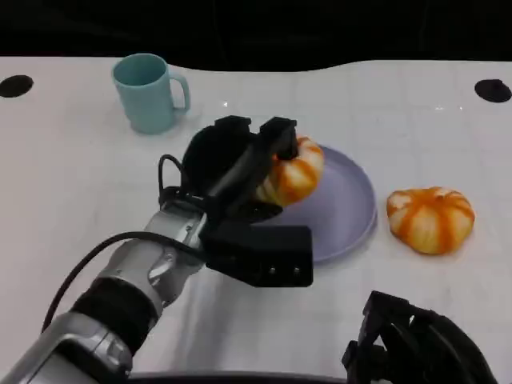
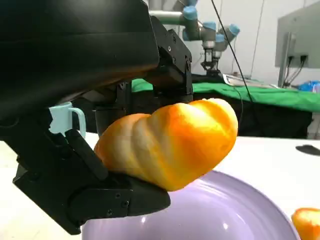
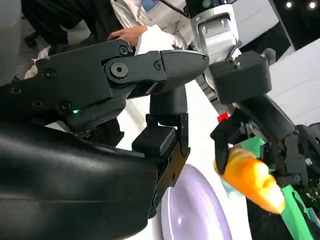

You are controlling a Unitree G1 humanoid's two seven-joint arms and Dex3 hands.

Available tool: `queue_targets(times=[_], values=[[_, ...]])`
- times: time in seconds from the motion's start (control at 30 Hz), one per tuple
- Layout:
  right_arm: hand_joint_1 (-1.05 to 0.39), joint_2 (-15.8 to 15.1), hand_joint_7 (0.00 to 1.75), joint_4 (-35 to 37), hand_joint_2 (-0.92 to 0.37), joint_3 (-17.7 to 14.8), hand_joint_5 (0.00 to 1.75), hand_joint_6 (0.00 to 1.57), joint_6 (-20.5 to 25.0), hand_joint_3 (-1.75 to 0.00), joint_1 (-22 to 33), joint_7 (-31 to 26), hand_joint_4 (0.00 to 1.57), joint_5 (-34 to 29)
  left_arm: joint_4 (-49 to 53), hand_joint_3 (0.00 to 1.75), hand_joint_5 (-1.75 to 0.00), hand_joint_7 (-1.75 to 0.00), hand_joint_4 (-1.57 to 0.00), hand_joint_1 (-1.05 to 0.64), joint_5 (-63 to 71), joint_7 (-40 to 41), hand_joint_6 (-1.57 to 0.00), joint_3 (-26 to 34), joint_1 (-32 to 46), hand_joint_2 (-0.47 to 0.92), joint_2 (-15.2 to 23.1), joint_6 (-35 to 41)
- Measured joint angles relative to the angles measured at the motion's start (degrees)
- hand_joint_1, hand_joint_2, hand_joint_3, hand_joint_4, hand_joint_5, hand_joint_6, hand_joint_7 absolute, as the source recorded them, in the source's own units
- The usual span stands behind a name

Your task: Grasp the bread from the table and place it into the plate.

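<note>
My left hand [image 1: 240,164] grips an orange-and-white striped bread roll [image 1: 293,171] over the left part of the lavender plate [image 1: 348,204]. In the left wrist view the roll [image 2: 172,142] sits between black fingers [image 2: 170,65], just above the plate's surface [image 2: 220,210]. The right wrist view shows the same roll [image 3: 252,182] held above the plate [image 3: 192,210]. A second striped roll [image 1: 430,218] lies on the table right of the plate. My right hand [image 1: 416,344] rests low at the front right, its fingers [image 3: 150,70] holding nothing.
A light blue mug [image 1: 148,92] stands at the back left on the white table [image 1: 64,176]. Two dark round marks [image 1: 492,90] sit at the table's far corners. A person in white [image 3: 145,20] is at the table's left side, and other robot arms [image 2: 207,35] are beyond the table.
</note>
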Motion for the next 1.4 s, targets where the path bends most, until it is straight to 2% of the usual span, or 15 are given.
queue_targets(times=[0.13, 0.2, 0.27, 0.33, 0.37, 0.4, 0.43, 0.5, 0.57, 0.7, 0.87, 1.13, 1.3, 1.37, 1.4], values=[[-0.72, 0.04, 1.36, -0.05, -0.92, 0.20, 1.60, 0.76, -0.01, -0.22, 0.07, 0.00, 0.85, -0.02, 2.86, 0.44, -1.75, -1.21, -0.80, -0.25, -0.38, -0.83, -0.82, -1.00, -2.11, 0.74, -0.82, -0.60], [-0.72, 0.07, 1.36, -0.17, -0.92, 0.28, 1.60, 0.76, -0.01, -0.22, 0.18, 0.00, 0.86, -0.06, 3.41, 0.31, -1.24, -0.70, -0.79, -0.26, -1.12, -2.49, -0.90, -1.04, -2.82, 0.83, -0.89, -0.95], [-0.73, 0.11, 1.36, -0.20, -0.92, 0.42, 1.60, 0.76, -0.01, -0.22, 0.28, -0.07, 0.86, -0.34, 3.80, 0.18, -1.07, -0.25, -0.68, -0.24, -2.36, -6.02, -0.77, -1.03, -3.21, 0.90, -0.90, -1.43], [-0.72, 0.25, 1.37, -0.21, -0.92, 0.52, 1.60, 0.76, -0.01, -0.22, 0.28, -0.23, 0.86, -0.52, 4.08, 0.13, -1.07, -0.07, -0.54, -0.24, -3.23, -9.13, -0.60, -1.04, -3.29, 0.92, -0.86, -1.75], [-0.72, 0.32, 1.37, -0.21, -0.92, 0.54, 1.60, 0.76, -0.01, -0.23, 0.27, -0.25, 0.85, -0.57, 4.10, 0.11, -0.96, -0.04, -0.48, -0.26, -3.42, -10.35, -0.52, -1.06, -3.29, 0.92, -0.81, -1.85], [-0.72, 0.46, 1.37, -0.21, -0.92, 0.58, 1.60, 0.76, -0.03, -0.23, 0.26, -0.25, 0.85, -0.63, 4.09, 0.11, -0.78, -0.02, -0.39, -0.31, -3.51, -11.44, -0.41, -1.06, -3.29, 0.92, -0.65, -2.05], [-0.72, 0.57, 1.37, -0.21, -0.92, 0.64, 1.61, 0.76, -0.14, -0.23, 0.24, -0.24, 0.85, -0.67, 4.04, 0.10, -0.72, -0.01, -0.36, -0.33, -3.67, -12.47, -0.37, -1.05, -3.29, 0.92, -0.43, -2.27], [-0.72, 0.86, 1.37, -0.20, -0.92, 0.75, 1.61, 0.76, -0.66, -0.23, 0.19, -0.21, 0.85, -0.76, 3.73, 0.14, -0.41, 0.00, -0.32, -0.48, -4.32, -14.52, -0.28, -1.03, -3.29, 0.92, 0.14, -2.55], [-0.72, 1.08, 1.37, -0.18, -0.92, 0.80, 1.61, 0.76, -0.91, -0.23, 0.08, -0.17, 0.86, -0.76, 2.86, 0.18, -0.29, 0.00, -0.31, -0.58, -4.56, -16.40, -0.24, -1.02, -3.29, 0.92, 0.79, -2.36], [-0.72, 1.45, 1.37, -0.17, -0.92, 0.80, 1.61, 0.76, -0.94, -0.23, -0.05, -0.14, 0.86, -0.75, 0.99, 0.24, -0.23, 0.00, -0.28, -0.69, -4.71, -19.71, -0.17, -1.03, -3.28, 0.92, 1.78, -0.76], [-0.72, 1.47, 1.38, -0.01, -0.92, 0.67, 1.62, 0.76, -1.05, -0.23, -0.42, 0.14, 0.85, -0.75, -1.57, 0.29, -0.21, -0.01, -0.28, -0.70, -4.04, -20.82, -0.17, -1.66, -3.24, 0.92, 2.55, 0.94], [-0.72, 1.49, 1.37, 0.06, -0.92, 0.46, 1.61, 0.75, -1.08, -0.23, -0.30, 0.36, 0.85, -0.67, -12.39, 0.23, -0.30, -0.07, -0.49, -0.60, -6.03, -22.19, -0.33, 0.63, 2.50, 0.92, 6.70, -0.13], [-0.72, 1.44, 1.38, -0.45, -0.92, 0.52, 1.60, 0.76, -1.08, -0.24, 0.18, 0.08, 0.85, -0.97, -18.85, 0.19, -0.42, -0.13, -0.66, -0.55, -11.96, -18.53, -0.48, 5.42, 10.97, 0.92, 8.32, -7.27], [-0.72, 1.44, 1.38, -1.30, -0.92, 0.51, 1.60, 0.75, -1.07, -0.24, 0.75, -0.41, 0.85, -1.03, -21.76, 0.13, -0.78, -0.19, -0.62, -0.51, -14.62, -17.51, -0.58, 7.39, 14.70, 0.92, 8.41, -9.79], [-0.71, 1.42, 1.38, -1.71, -0.92, 0.51, 1.61, 0.75, -1.07, -0.24, 0.95, -0.46, 0.85, -1.03, -22.87, 0.12, -1.00, -0.41, -0.57, -0.50, -15.68, -17.38, -0.55, 8.15, 16.28, 0.92, 8.39, -10.69]])
